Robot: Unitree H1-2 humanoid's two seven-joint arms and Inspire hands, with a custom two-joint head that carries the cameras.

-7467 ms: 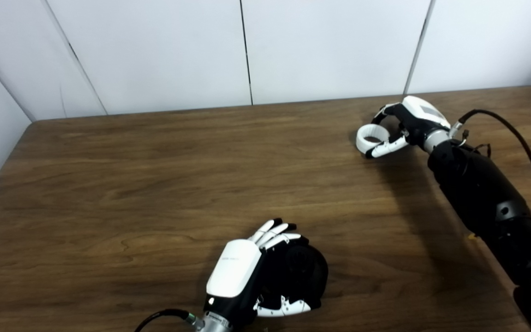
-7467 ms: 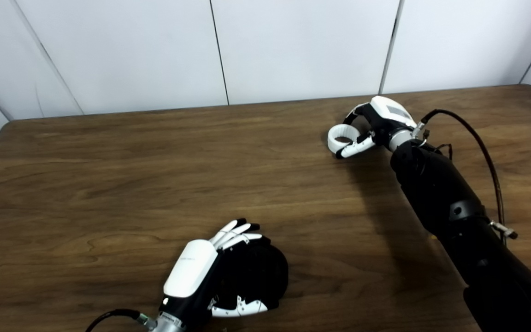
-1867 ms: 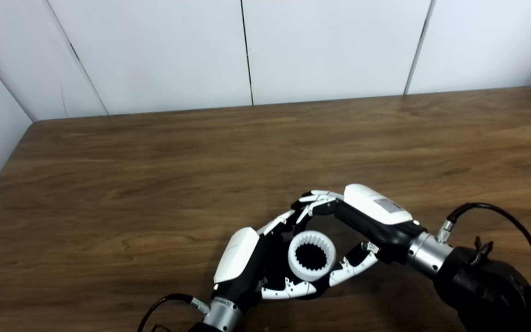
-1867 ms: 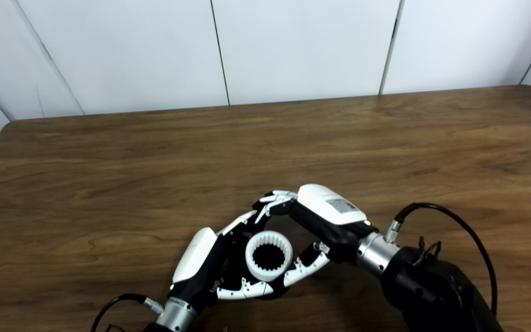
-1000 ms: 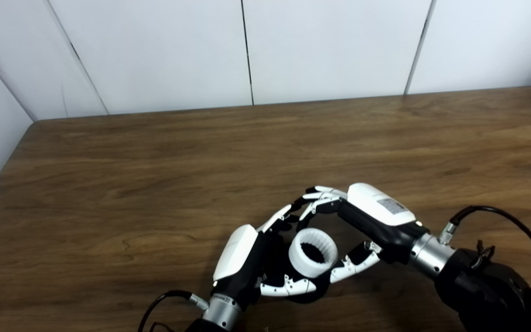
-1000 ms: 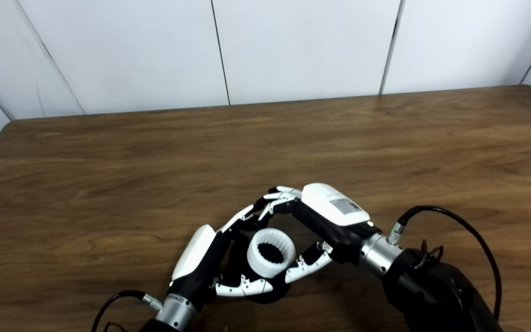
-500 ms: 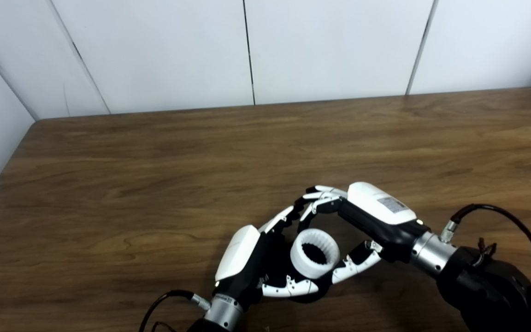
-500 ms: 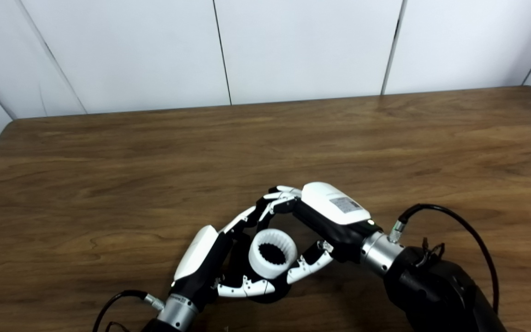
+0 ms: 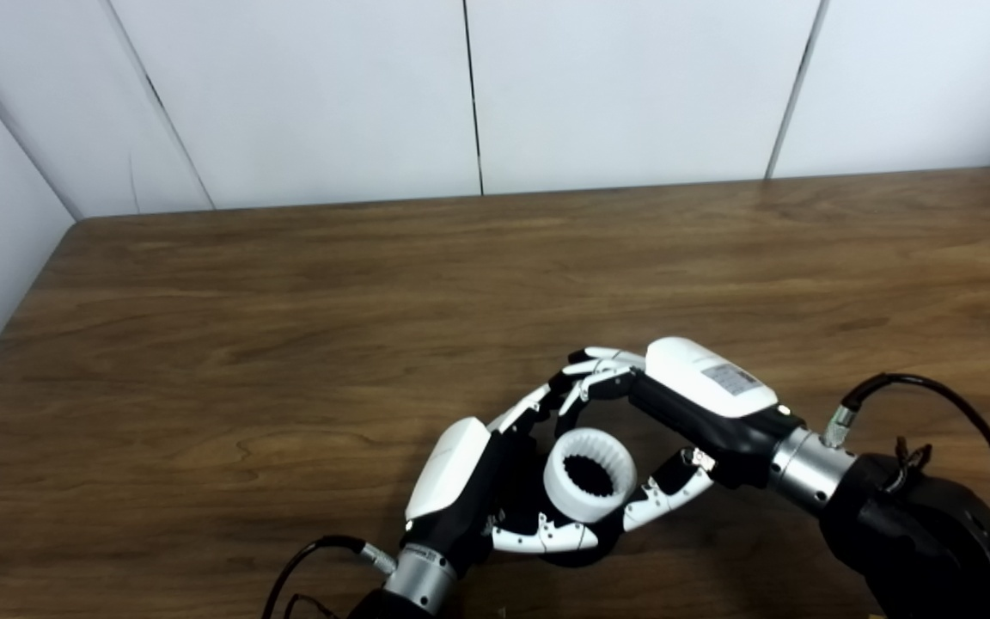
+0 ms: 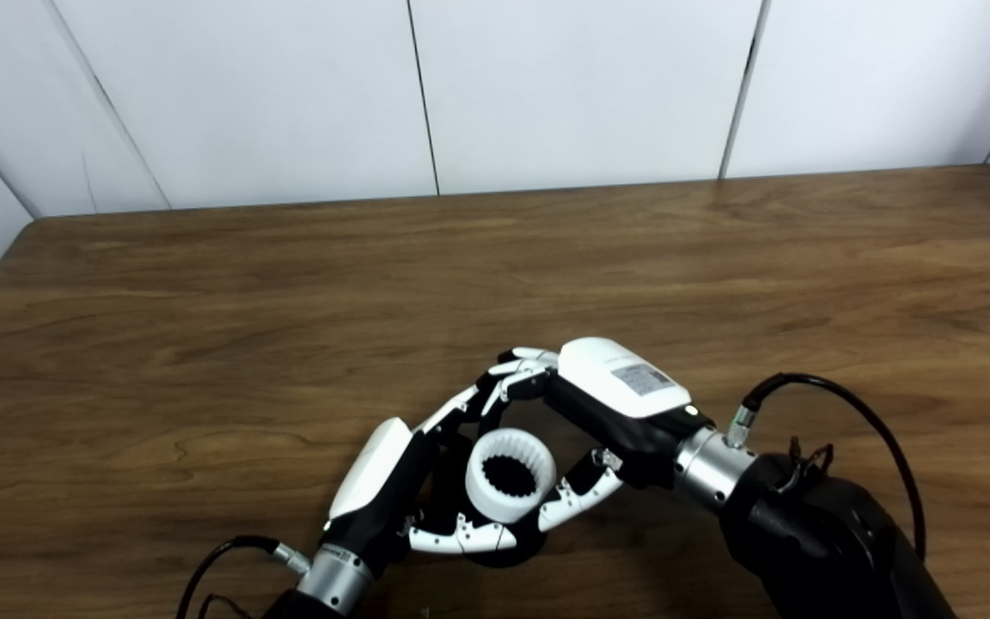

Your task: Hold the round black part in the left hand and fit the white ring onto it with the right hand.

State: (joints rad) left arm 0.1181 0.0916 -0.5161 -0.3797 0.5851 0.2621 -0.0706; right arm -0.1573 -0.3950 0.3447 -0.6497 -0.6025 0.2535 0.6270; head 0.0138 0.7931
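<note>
While held, white ring (image 9: 589, 475) toothed inside

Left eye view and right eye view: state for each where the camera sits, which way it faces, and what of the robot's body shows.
Left eye view: on the head, left side, looking down and forward across the table toward the white wall; both arms enter from the bottom edge.
Right eye view: beside it, a little to the right, same heading; both arms show again.
Shared: the left hand holding the round black part, and the right hand at the white ring set on it.
</note>
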